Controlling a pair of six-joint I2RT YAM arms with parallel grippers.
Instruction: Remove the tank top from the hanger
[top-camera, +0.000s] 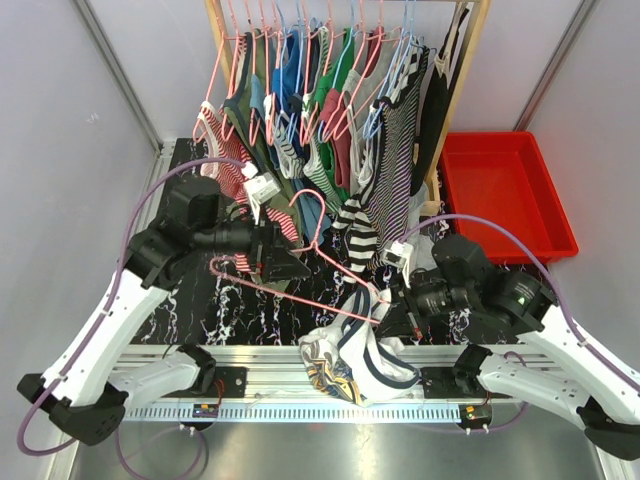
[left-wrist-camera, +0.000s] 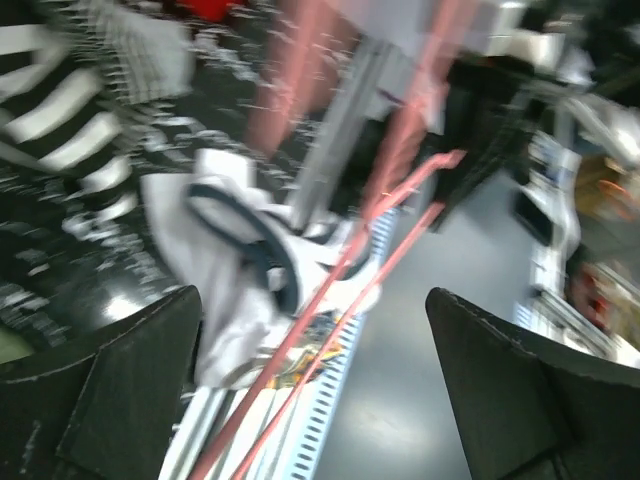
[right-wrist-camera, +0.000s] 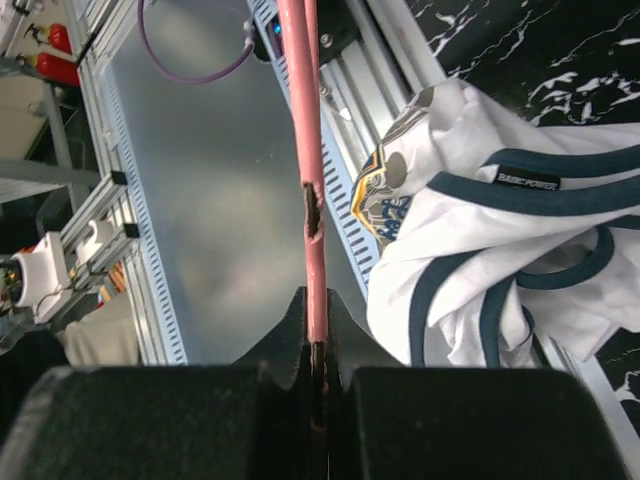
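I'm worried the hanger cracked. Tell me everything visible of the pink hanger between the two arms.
The pink hanger looks like thin plastic: a hook and a triangular frame, bare of clothing. It stretches tilted over the table, hook toward the rack. The right tool is shut on one bar, which shows a dark chip; its bars pass between the fingers of the open left tool.
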